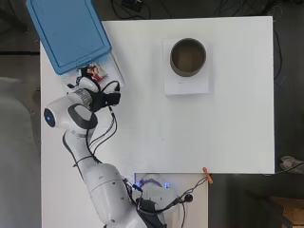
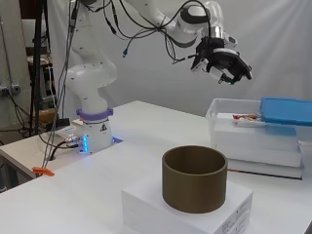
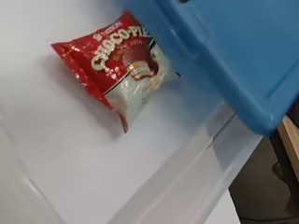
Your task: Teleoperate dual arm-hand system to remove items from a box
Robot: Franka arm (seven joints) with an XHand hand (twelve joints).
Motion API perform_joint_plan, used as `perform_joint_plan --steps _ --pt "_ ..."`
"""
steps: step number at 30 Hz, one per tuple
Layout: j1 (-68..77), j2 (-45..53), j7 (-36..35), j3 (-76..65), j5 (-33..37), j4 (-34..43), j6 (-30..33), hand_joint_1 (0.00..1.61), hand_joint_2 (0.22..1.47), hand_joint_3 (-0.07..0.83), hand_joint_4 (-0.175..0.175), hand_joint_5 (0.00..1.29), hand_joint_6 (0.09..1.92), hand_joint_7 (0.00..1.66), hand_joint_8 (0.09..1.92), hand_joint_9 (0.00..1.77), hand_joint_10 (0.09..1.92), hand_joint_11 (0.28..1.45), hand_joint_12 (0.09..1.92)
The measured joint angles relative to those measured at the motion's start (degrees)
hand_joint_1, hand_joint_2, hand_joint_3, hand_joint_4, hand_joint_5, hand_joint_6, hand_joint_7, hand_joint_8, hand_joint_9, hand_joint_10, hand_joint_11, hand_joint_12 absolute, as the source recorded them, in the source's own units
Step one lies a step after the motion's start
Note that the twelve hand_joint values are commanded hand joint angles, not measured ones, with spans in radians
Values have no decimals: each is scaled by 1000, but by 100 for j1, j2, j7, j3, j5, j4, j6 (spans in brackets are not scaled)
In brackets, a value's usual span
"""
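Hand: the hand [image 2: 222, 63] hangs in the air above the open end of the box, well clear of it; its fingers look loosely curled and hold nothing.
Snack packet: a red and white snack packet [image 3: 122, 65] lies flat on the white floor of the box, close to the edge of the lid. In the side view it shows as a red strip [image 2: 246, 117] just beside the blue lid.
Box: a clear plastic box [image 2: 218, 108] at the table's far corner, resting on a white slab.
Lid: a blue lid [image 1: 69, 33] covers most of the box and leaves only a narrow end open, the end below the hand.
Step in hand: likely the descent to pick up the packet, the only item I can see inside.
Doing it well: come down straight through the open gap, keeping away from the lid's edge and the box wall. Spread the fingers before reaching the packet, then close across its short width, since it lies flat.
Bowl: a round brown bowl [image 1: 188, 57] stands on a white block, well apart from the box; perhaps the drop spot.
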Motion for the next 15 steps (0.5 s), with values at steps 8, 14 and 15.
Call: perform_joint_plan --steps 8,14,15 --pt "-69 303 -237 -648 567 1000 1077 1341 1196 -2 -134 661 1249 805 1316 920 1296 622 689" --pt "-80 881 -266 -971 1330 1663 1062 270 1024 -3 30 506 87 671 118 728 122 623 87" --pt "-76 1001 -247 -1001 1701 1801 743 242 1017 -4 25 468 87 628 87 692 87 599 87"
